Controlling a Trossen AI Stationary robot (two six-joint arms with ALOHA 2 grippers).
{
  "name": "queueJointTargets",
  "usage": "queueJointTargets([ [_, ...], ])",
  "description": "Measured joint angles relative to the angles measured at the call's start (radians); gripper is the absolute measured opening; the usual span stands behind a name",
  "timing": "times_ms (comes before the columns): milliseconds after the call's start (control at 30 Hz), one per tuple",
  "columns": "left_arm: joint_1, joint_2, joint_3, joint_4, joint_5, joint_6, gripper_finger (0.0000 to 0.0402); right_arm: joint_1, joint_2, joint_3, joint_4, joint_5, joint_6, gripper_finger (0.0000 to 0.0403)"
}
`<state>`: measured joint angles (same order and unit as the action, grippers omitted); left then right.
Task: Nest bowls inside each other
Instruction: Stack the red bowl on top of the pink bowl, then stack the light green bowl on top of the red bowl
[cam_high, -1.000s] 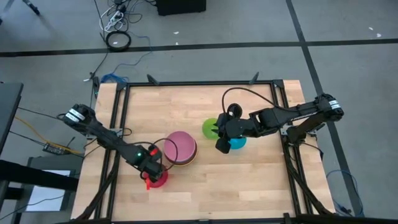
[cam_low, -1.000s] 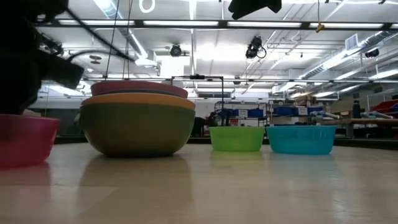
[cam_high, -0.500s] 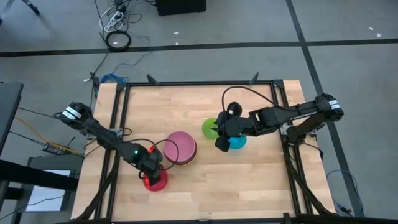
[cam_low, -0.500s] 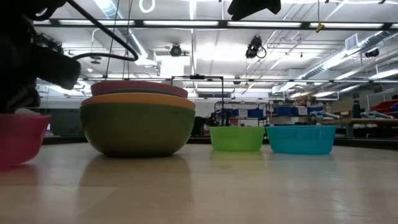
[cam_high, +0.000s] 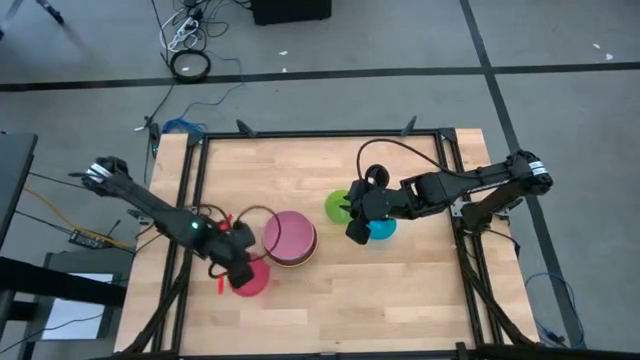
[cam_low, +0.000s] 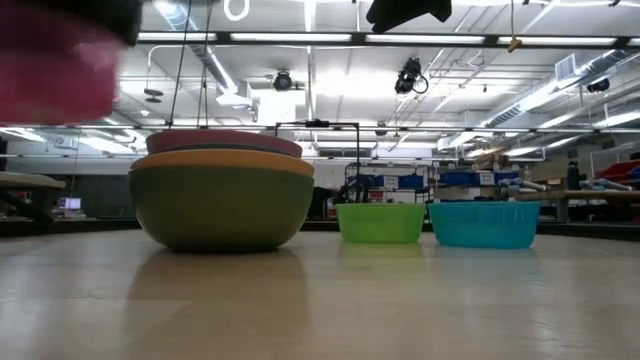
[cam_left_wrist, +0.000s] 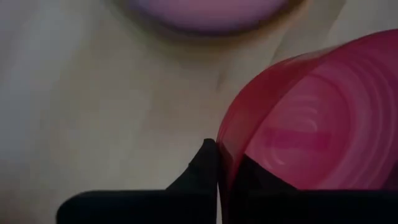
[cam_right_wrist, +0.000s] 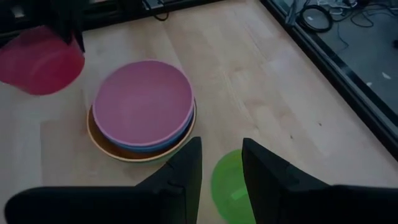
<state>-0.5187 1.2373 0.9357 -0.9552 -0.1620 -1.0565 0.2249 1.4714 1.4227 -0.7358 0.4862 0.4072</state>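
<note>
A red bowl (cam_high: 252, 280) hangs above the table's near left part, with my left gripper (cam_high: 236, 266) shut on it; the low view shows it blurred, high up (cam_low: 55, 70). To its right stands a stack of bowls (cam_high: 290, 238): dark green (cam_low: 220, 208) at the bottom, then orange (cam_low: 222, 160), blue (cam_right_wrist: 180, 138), and pink (cam_right_wrist: 143, 102) on top. A lime green bowl (cam_high: 337, 207) and a teal bowl (cam_high: 384, 231) rest on their bases right of the stack. My right gripper (cam_right_wrist: 221, 168) hovers open, high above those two. My left gripper pinches the red bowl's rim (cam_left_wrist: 221, 140), one finger (cam_left_wrist: 202, 165) outside the wall and the other inside. The fingers come from above, pointing steeply down. The bowl hangs below them, lifted clear of the table.
Bare wood lies along the table's near edge (cam_high: 340, 310) and far part (cam_high: 300, 160). A black frame (cam_high: 190, 200) runs around the tabletop. Cables (cam_high: 190, 65) lie on the floor beyond the far edge.
My left gripper has shut on the red bowl's rim and gone up, lifting the bowl off the table. In the low view the bowl has risen from the tabletop to the picture's top. My right gripper has kept still.
</note>
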Motion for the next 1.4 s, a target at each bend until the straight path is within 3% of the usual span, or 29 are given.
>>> queueJointTargets([
  [167,0.075,-0.043,0.097,0.001,-0.209,0.101,0.0008,0.000,0.000,0.000,-0.001,0.017,-0.001,0.0103],
  [367,0.221,-0.022,0.138,0.103,-0.288,0.311,0.0008,0.000,0.000,0.000,-0.003,0.019,-0.001,0.0103],
  [667,0.390,0.090,0.138,0.130,-0.226,0.447,0.0009,0.000,0.000,0.000,-0.040,0.022,0.000,0.0103],
  [733,0.411,0.112,0.138,0.138,-0.170,0.450,0.0018,0.000,0.000,-0.006,-0.039,0.021,0.012,0.0103],
  [933,0.452,0.129,0.138,0.157,-0.024,0.473,0.0088,-0.001,0.000,-0.051,-0.037,0.015,0.037,0.0103],
  [1200,0.467,0.129,0.138,0.202,0.017,0.483,0.0181,-0.030,0.000,-0.156,-0.012,-0.016,0.104,0.0103],
  [1400,0.467,0.123,0.157,0.244,0.019,0.506,0.0203,-0.077,0.000,-0.205,0.014,-0.031,0.109,0.0103],
])
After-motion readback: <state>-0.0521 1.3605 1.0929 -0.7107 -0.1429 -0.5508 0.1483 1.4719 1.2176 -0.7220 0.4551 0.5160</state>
